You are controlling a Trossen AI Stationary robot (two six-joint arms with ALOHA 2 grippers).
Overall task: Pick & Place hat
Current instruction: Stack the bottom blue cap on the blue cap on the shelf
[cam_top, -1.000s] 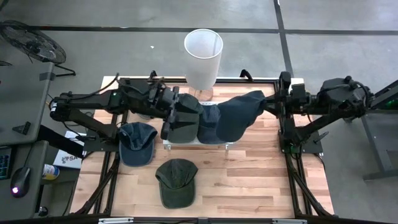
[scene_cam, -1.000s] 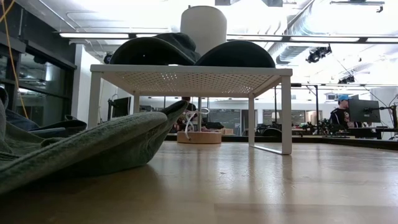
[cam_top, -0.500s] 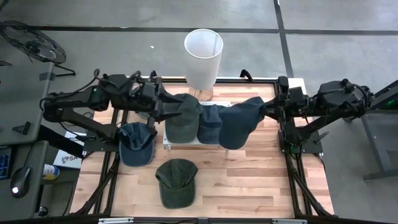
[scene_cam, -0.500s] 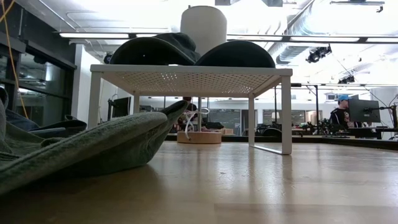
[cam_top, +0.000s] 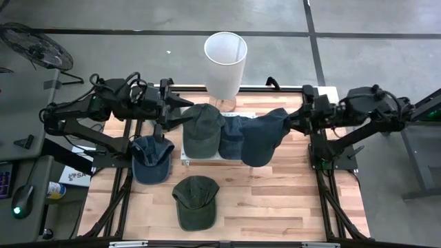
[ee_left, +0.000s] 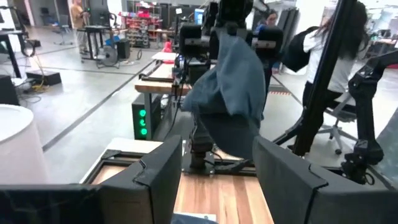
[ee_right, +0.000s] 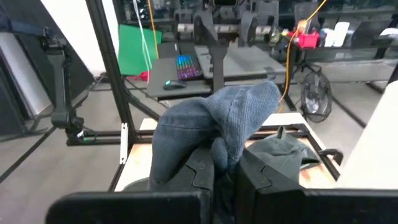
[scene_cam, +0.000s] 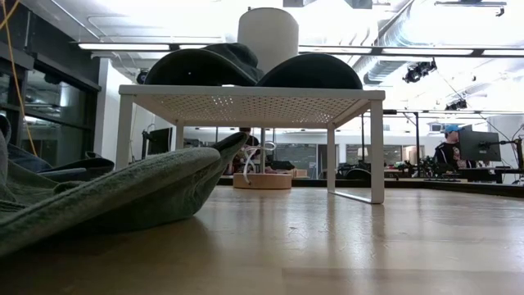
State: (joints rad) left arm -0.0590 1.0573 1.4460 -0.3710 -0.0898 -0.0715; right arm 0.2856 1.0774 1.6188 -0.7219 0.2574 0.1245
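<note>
Right gripper was clamped shut on the crown's back end of the dark blue denim cap, holding it in the air above the right end of the white perforated metal rack, which stood at the table's far-middle. The right wrist view showed denim bunched up between the closed fingers, so the grip looked deep and secure.

Left gripper hung just off the rack's left end with its fingers apart and nothing between them. The olive green cap sat on the rack beside a second navy cap.

My judgement: you were in the placing step for the denim cap. To do it well:
- Lower it until the crown rested its own weight on the rack before letting go; a hanging cap would slide off the right edge.
- Keep the crown just beside the navy cap, not stacked on it.
- Open fully, then back away along the brim line so fabric didn't snag.

Another blue cap lay near the table's left edge, and a dark green cap near its front-middle, both yet to be racked.
</note>
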